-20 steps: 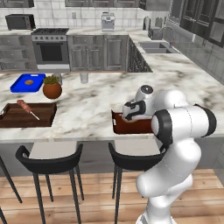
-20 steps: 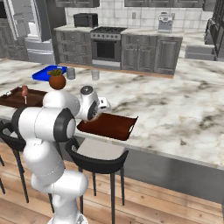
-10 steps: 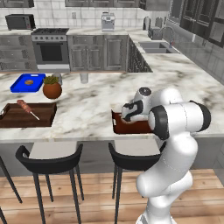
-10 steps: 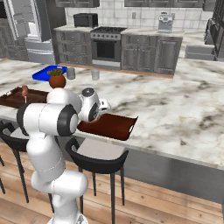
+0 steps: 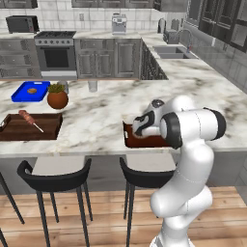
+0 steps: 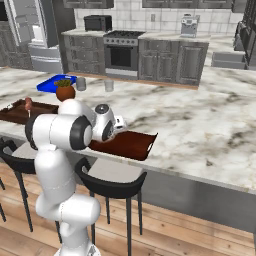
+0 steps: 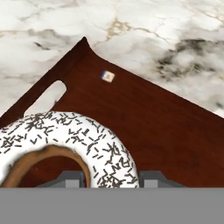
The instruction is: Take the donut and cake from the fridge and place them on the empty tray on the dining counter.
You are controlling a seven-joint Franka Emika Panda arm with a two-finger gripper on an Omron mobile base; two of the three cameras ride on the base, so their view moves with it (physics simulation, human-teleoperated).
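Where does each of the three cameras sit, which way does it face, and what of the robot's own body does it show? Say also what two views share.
Left base view: behind the arm's left, facing over the dining counter; white arm at lower right, above the tray.
Right base view: behind its right, facing the same counter; arm at lower left, fridge beyond.
Hand view: on the hand, looking down at the donut held over the tray; finger tips at the bottom.
Shared: both base views show tray and blue dish.
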